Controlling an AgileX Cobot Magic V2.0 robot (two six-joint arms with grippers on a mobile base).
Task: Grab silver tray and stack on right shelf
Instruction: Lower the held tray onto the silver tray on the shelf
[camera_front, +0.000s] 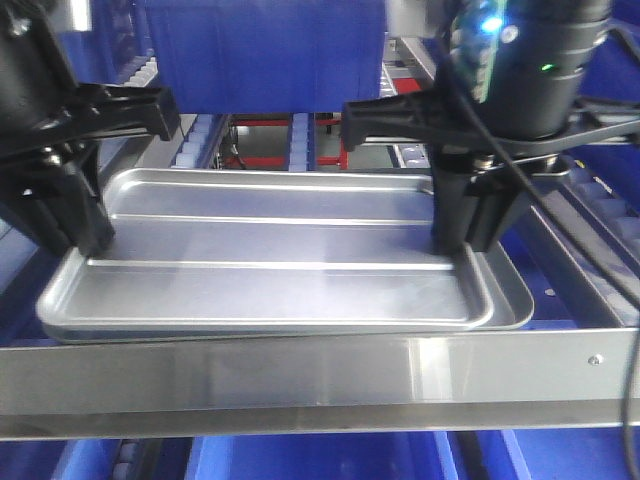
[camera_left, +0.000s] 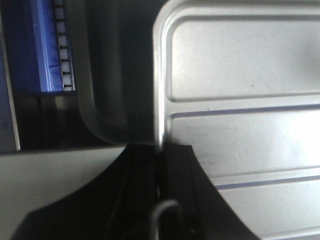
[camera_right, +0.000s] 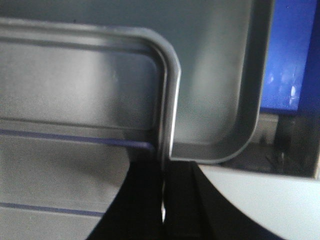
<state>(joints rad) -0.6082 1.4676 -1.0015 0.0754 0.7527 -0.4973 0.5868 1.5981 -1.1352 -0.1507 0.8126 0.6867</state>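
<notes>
The silver tray fills the middle of the frame, held above a larger grey tray behind the right shelf's steel front bar. The left gripper pinches its left rim; the right gripper pinches its right rim.

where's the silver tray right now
In the front view, the silver tray sits centre frame just behind the rack's flat steel front bar, above a larger grey tray, with the left pincer and right pincer clamping its short ends.
</notes>
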